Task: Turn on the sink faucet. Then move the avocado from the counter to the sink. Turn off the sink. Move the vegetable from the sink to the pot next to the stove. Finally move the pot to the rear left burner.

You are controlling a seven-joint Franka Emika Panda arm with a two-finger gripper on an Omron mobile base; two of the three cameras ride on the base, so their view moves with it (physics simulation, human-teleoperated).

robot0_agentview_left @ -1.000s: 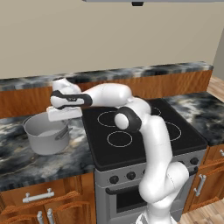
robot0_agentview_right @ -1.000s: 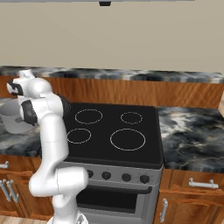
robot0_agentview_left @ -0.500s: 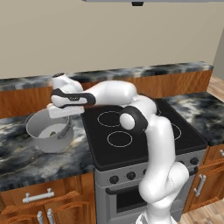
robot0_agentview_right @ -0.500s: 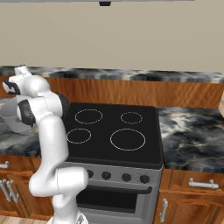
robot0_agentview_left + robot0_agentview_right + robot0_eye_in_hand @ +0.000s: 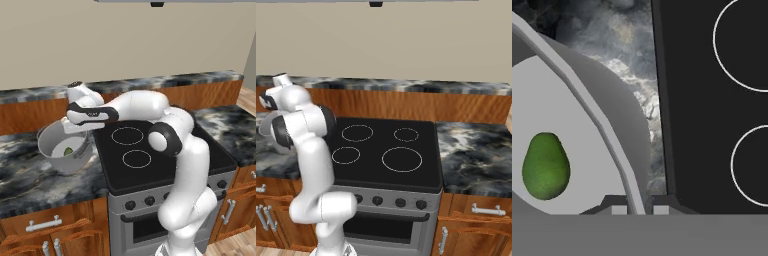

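One grey metal pot [image 5: 64, 149] hangs tilted over the marble bench [image 5: 30, 175], just left of the stove [image 5: 150, 150] (four burner rings). One green, pear-shaped avocado [image 5: 545, 165] lies inside. The claw [image 5: 633, 207] pinches the pot's rim.

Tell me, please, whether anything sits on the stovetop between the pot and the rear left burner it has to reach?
Nothing visible does. The pot, avocado inside, hangs tilted beside the stove with the gripper shut on its rim. The rear left burner and the glass around it are bare.
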